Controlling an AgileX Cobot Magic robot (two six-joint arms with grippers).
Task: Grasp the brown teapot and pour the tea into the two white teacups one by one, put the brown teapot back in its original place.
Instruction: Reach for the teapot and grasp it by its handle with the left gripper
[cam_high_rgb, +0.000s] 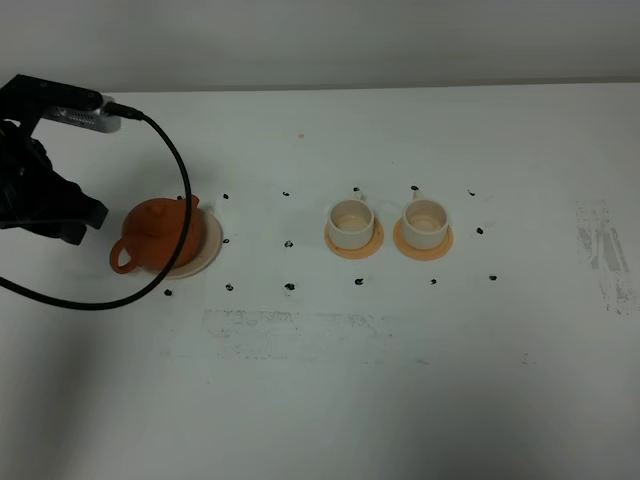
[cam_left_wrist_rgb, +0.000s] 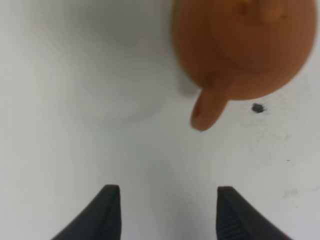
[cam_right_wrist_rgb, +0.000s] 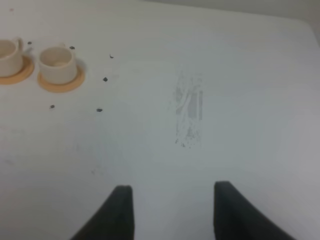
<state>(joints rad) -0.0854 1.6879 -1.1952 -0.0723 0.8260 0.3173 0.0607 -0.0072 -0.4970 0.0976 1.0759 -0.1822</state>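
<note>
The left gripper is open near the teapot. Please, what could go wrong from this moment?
The black cable loops across the brown teapot in the high view; it may catch the pot when the arm moves.
The left gripper is not lined up with the handle, so closing might push the teapot off its saucer.
The two white teacups stand close together, so tea might splash between them.

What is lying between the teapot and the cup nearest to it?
In the high view, only bare table with a few small black marks lies between the teapot and that cup; nothing stands there.
</note>
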